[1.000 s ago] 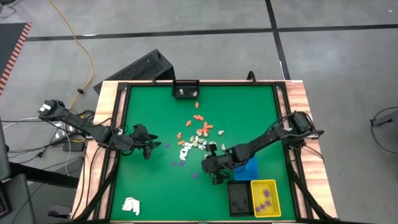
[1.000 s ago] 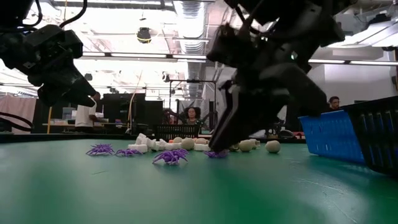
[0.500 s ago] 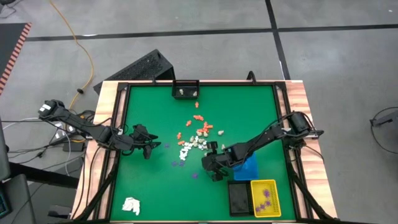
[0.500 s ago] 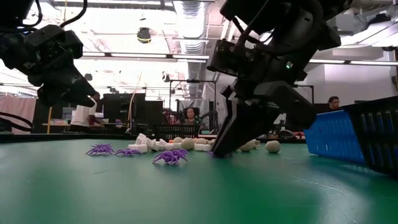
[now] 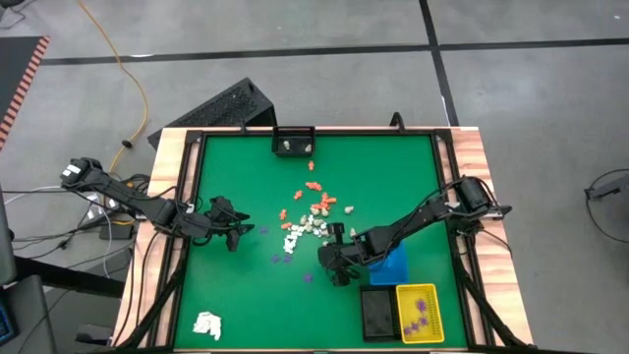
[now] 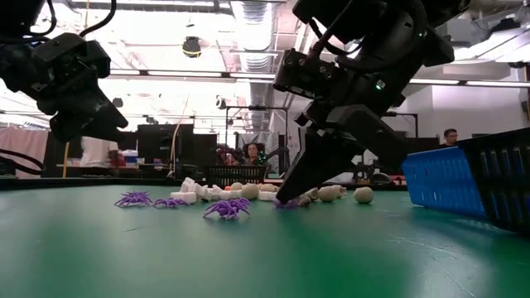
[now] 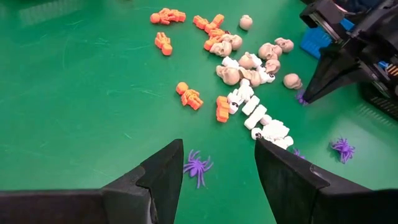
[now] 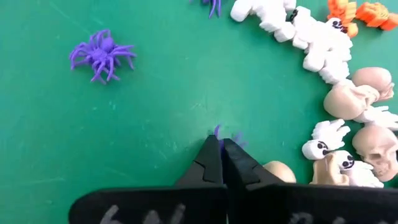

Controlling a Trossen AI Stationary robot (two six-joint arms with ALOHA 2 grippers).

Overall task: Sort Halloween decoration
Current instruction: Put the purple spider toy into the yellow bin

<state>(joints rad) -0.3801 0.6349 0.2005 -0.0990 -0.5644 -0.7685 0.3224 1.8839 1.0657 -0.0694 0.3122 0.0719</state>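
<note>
The right tool [image 8: 222, 142] was down at the green table [image 5: 236, 177] with its fingers pinched together on a small purple spider [image 8: 225, 134], of which only a few legs poked out past the tips, but it was not yet securely holding that one piece. Just ahead of those tips sat the main heap of the Halloween decoration [image 5: 311, 218]: white skeleton bits [image 8: 314, 34] and cream skulls [image 8: 348, 98] right beside the tool, with orange figures [image 7: 189, 96] farther out on the far side of the pile. Another purple spider [image 8: 101, 52] lay loose on the cloth off to one side of the right tool, clear of it and not touching anything. Behind the right tool, toward its own arm, were a blue tray [image 5: 394, 265], a black tray [image 5: 377, 312] and a yellow tray [image 5: 419, 313] with a few purple pieces already in it. The left tool [image 7: 219, 163] hung above the table well apart from the pile, fingers spread wide with nothing between them, and one more purple spider [image 7: 198, 166] lay on the cloth just below the gap. A white paper-like wad [image 5: 206, 324] sat far off near the table's corner on the left arm's side, and a small dark bin [image 5: 293, 143] stood at the far edge.
</note>
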